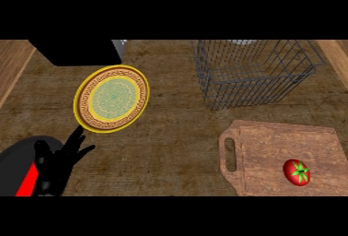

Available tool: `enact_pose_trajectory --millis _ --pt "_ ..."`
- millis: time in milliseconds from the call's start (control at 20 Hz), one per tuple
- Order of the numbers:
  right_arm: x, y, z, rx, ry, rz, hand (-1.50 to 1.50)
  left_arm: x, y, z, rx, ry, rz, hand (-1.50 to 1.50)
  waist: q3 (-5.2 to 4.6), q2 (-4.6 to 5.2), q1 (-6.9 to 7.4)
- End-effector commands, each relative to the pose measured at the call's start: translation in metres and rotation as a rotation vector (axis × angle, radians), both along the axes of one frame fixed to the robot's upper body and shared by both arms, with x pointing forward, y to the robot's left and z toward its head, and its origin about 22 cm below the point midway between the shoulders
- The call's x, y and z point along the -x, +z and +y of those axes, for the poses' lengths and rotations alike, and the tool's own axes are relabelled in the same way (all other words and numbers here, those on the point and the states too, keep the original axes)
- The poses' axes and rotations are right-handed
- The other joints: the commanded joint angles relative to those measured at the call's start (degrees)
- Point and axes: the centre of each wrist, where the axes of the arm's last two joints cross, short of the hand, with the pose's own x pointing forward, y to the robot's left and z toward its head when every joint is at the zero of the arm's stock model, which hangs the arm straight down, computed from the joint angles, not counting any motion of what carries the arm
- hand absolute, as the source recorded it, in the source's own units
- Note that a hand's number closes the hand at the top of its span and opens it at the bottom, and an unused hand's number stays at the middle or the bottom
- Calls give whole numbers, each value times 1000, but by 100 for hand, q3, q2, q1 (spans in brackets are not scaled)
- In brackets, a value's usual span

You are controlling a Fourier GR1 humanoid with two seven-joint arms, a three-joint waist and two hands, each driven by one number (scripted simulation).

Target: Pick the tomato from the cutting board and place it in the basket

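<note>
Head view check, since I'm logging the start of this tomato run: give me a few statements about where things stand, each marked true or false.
1. The tomato lies on the cutting board. True.
2. The basket already holds the tomato. False: no tomato is in the wire basket; it is on the board.
3. The left hand shows at the lower left with straight fingers, holding nothing. True.
4. The right hand is curled round the tomato. False: no right hand is in view and nothing touches the tomato.
5. The plate sits on the cutting board. False: it lies on the counter, left of the basket and apart from the board.
</note>
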Motion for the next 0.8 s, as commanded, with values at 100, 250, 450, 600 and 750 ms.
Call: enact_pose_trajectory --millis 100,250,450,600,750 --pt "1 -22 -6 -21 25 67 -150 10 -24 2 -17 20 105 0 -31 50 45" --pt "8 -59 -4 -77 30 82 -150 22 -18 -14 -17 -1 107 0 -22 30 25" --pt "2 -89 3 -111 33 52 -150 13 -25 -6 -5 -10 87 0 -26 53 87" --pt "14 -103 14 -126 22 56 -150 15 -8 11 -8 1 105 0 -28 33 54" --pt "-2 -123 8 -50 14 67 -150 10 -5 4 -18 -2 98 0 -25 52 124"
